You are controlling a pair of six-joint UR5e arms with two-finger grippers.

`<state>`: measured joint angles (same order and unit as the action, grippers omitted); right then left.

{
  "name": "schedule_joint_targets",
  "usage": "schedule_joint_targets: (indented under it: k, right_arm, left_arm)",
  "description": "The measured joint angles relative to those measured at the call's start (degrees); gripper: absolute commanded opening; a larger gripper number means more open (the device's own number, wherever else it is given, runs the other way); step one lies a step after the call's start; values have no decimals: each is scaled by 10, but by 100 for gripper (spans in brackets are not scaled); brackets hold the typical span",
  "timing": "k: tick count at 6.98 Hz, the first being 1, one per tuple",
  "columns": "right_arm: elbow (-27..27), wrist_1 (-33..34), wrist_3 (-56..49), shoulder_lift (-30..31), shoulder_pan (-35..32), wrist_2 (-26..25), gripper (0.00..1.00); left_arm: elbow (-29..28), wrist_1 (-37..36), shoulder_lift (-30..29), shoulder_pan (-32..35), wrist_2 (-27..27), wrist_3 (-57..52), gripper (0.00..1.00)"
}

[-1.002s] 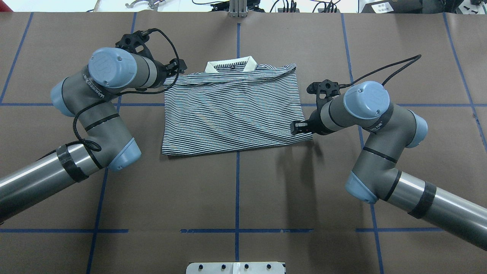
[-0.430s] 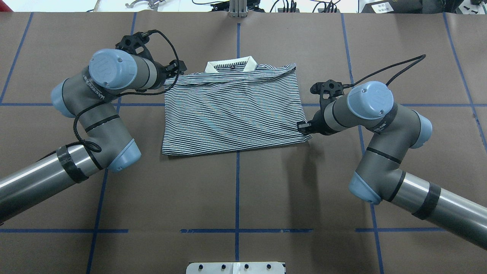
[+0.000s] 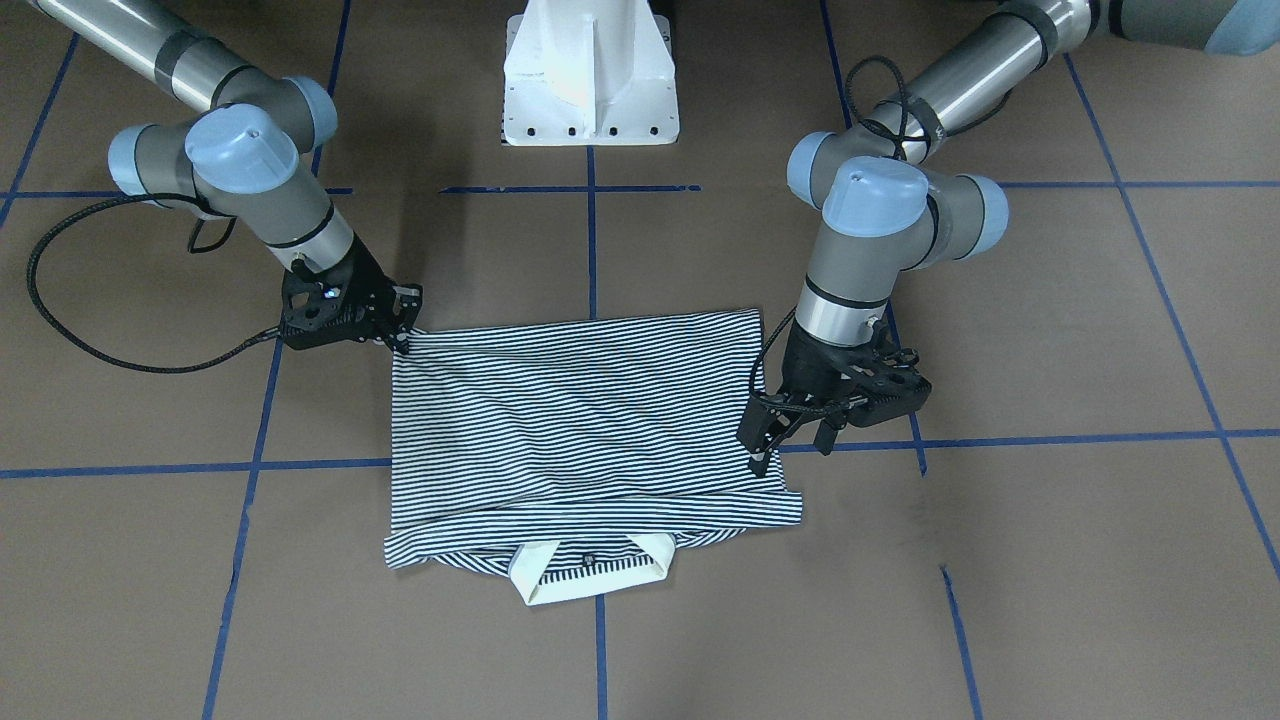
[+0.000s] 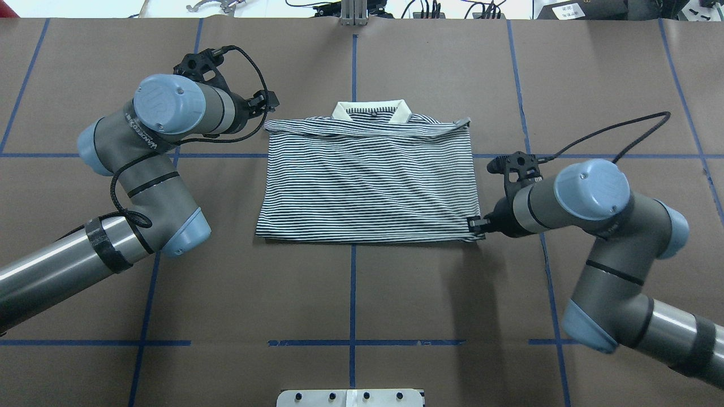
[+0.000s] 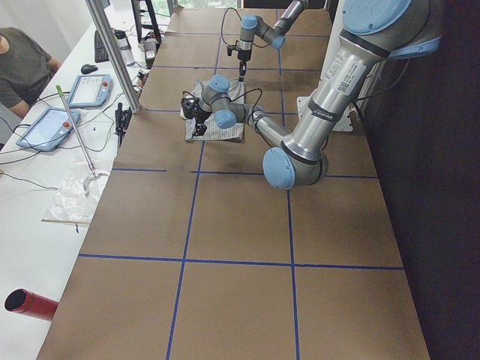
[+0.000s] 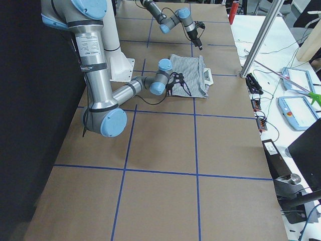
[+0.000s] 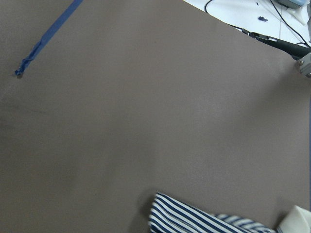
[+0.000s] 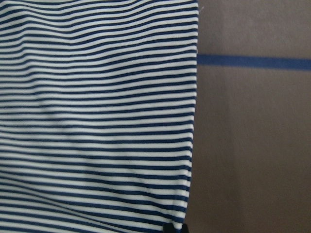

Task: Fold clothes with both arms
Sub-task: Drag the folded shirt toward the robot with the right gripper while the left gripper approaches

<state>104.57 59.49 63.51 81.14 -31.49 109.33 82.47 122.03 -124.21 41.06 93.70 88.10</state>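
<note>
Right end effector (image 4: pixel 475 225): pinching near-right hem corner of thin-striped navy-and-white polo shirt (image 4: pixel 365 181), which lies flat on the brown bench (image 4: pixel 396 294).
Left end effector (image 3: pixel 790 438): fingers apart, beside far-left corner.
Technique: right grips first and drags the shirt; left stays open.

Brown table (image 4: pixel 396 294) crossed by blue tape lines (image 4: pixel 352 294), white bench (image 5: pixel 22 217) alongside, tablets (image 5: pixel 90 90), metal post (image 5: pixel 114 52)

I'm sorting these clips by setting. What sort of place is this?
Probably a robotics lab: a left arm and right arm work a polo shirt on a table gridded with blue tape, and a side bench holds control pendants near a person.
</note>
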Motion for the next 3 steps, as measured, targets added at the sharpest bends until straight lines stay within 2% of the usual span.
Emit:
schedule_joint_targets:
  k: [2,3]
  right_arm:
    - [114,-1,64,103,86,0,0]
    - [147,-1,113,128,143,1,0]
  left_arm:
    - [5,-1,0,0,-1,0,99]
    - [8,-2,0,0,-2,0,99]
